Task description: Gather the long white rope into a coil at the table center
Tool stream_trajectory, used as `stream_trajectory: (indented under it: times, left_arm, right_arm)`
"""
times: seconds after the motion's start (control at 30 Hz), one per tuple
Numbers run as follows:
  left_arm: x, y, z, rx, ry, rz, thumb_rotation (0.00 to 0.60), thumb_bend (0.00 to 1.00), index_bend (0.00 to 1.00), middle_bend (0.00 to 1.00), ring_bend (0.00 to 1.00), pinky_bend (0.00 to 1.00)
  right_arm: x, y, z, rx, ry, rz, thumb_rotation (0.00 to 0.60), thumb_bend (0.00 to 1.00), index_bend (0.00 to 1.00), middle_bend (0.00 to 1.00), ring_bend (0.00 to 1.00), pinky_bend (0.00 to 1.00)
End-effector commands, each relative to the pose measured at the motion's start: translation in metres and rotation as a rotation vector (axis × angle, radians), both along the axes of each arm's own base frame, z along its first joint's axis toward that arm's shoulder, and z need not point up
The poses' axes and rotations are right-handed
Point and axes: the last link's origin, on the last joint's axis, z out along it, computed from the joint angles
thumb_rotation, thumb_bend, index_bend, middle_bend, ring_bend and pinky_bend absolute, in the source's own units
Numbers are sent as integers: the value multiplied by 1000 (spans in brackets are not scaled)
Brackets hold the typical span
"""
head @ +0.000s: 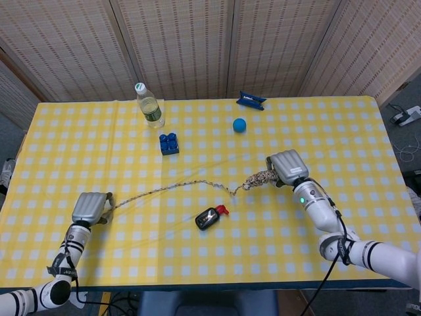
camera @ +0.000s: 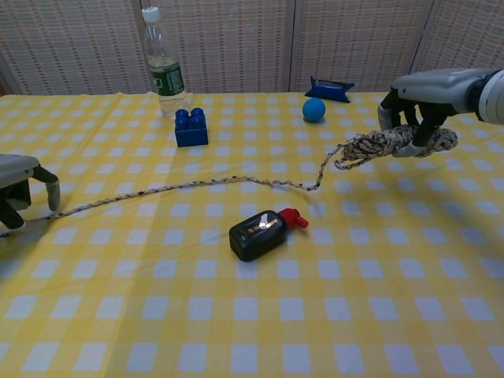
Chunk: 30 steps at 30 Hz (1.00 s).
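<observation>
Right robot hand [camera: 416, 118] grips bunched loops of braided, speckled white rope [camera: 189, 186]; left robot hand [camera: 20, 193] straddles its thin tail, fingers apart.

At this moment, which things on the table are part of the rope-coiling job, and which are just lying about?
Part of the job:
- rope, stretched across the table
- right hand, holding a bunched end of it
- left hand, over the other end

Just lying about:
- water bottle
- blue block
- blue ball
- blue packet
- black bottle with a red cap

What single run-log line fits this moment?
right hand: holds bunched rope | left hand: at rope's far end, grip unclear | coil: not formed
</observation>
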Motion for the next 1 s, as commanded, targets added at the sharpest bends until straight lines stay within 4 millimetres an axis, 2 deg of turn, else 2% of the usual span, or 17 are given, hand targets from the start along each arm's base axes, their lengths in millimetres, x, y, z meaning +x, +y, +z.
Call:
stream_trajectory:
  times: [0.03,1.0]
  left_arm:
    - [2,1,-3,-8,-12,7,600,343,567,1000,994,1000]
    - [0,14,-9,-2,-10,82,600,343,637,1000,1000,1000]
  right_arm:
    - [-1,0,0,-1,0,-1,600,452,705,639,554,588]
    - [-9,0,0,-1,-7,-13,600,453,704,639,554,588]
